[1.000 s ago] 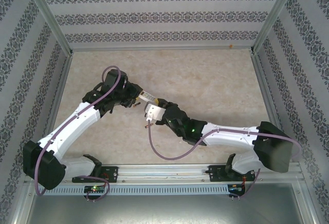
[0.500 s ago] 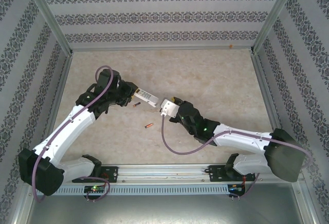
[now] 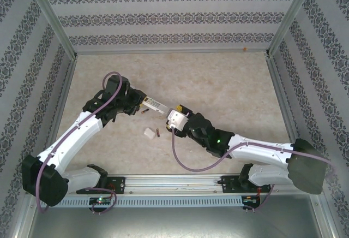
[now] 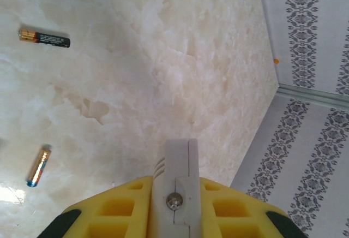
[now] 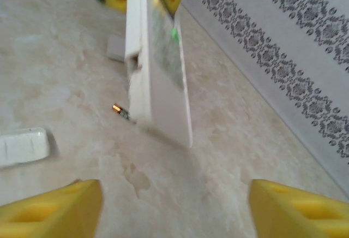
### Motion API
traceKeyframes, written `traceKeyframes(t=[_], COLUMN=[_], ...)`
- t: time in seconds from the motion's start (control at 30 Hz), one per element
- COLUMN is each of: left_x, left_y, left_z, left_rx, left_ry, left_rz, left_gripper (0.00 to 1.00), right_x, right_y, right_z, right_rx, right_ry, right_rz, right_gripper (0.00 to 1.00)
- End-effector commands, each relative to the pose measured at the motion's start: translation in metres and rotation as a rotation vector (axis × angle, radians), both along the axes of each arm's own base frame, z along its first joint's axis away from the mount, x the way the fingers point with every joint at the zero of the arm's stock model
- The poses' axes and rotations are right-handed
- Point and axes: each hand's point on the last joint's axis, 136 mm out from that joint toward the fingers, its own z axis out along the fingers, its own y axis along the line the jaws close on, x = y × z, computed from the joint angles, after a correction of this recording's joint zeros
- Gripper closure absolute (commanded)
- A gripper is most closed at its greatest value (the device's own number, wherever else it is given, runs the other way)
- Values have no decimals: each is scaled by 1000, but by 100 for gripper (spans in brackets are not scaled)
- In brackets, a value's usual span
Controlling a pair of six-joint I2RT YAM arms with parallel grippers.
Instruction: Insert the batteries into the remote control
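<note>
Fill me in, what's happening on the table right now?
The left gripper is shut on the white remote, holding it off the table. The right gripper faces it, open and empty. A dark battery, an orange-gold battery and a small white piece, probably the battery cover, lie loose on the table.

- I see the remote control (image 3: 154,105), a slim white slab just left of centre in the top view. It is raised off the table (image 3: 229,85), with its free end pointing lower right. In the right wrist view it stands nearly edge-on at upper middle, with a notch in its left edge.
- One of the batteries (image 4: 44,37), dark with an orange-gold end, lies flat and almost level at upper left of the left wrist view.
- A second battery (image 4: 38,167), orange-gold with a blue tip, lies tilted at lower left, well apart from the first.
- In the right wrist view a small battery (image 5: 123,112) lies by the remote's lower left edge. It is too blurred for me to tell which one it is.
</note>
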Motion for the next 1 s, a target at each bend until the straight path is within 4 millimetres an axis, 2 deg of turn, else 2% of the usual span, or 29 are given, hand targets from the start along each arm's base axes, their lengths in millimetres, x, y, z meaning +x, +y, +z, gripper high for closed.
traceKeyframes(t=[0.0, 0.07, 0.13, 0.27, 0.43, 0.5, 0.53, 0.63, 0.7, 0.77, 0.9, 0.97], left_x=[0, 0, 0, -3, -5, -5, -5, -3, -3, -2, -3, -3], left_y=[-3, -5, -7, -6, -3, -3, -3, -2, 0, 0, -3, -2], left_z=[-13, -13, -12, -12, -10, -8, -5, 2, 3, 4, 2, 1], left_rx=[-28, -49, -55, -61, -60, -65, -65, -57, -48, -49, -65, -64], left_ry=[35, 38, 38, 38, 28, 22, 15, -4, -7, -10, -1, 0], left_rz=[14, 12, 6, 6, 16, 14, 13, 12, 18, 20, 14, 17], left_gripper=[81, 81, 81, 81, 81, 81, 81, 81, 80, 80, 79, 78], right_x=[4, 9, 13, 24, 27, 26, 25, 18, 17, 21, 34, 33], right_y=[9, 16, 27, 52, 66, 64, 63, 57, 53, 49, 46, 48], right_z=[24, 24, 19, 14, 14, 11, 10, 2, -2, -3, 0, 4], right_rx=[63, 15, -34, -78, -85, -88, -89, -100, -113, -127, -138, -129], right_ry=[-20, -63, -92, -117, -116, -101, -97, -84, -84, -90, -104, -108], right_rz=[9, 21, 55, 99, 136, 136, 135, 157, 152, 128, 83, 93], right_gripper=[21, 22, 29, 64, 85, 84, 77, 34, 26, 29, 65, 77])
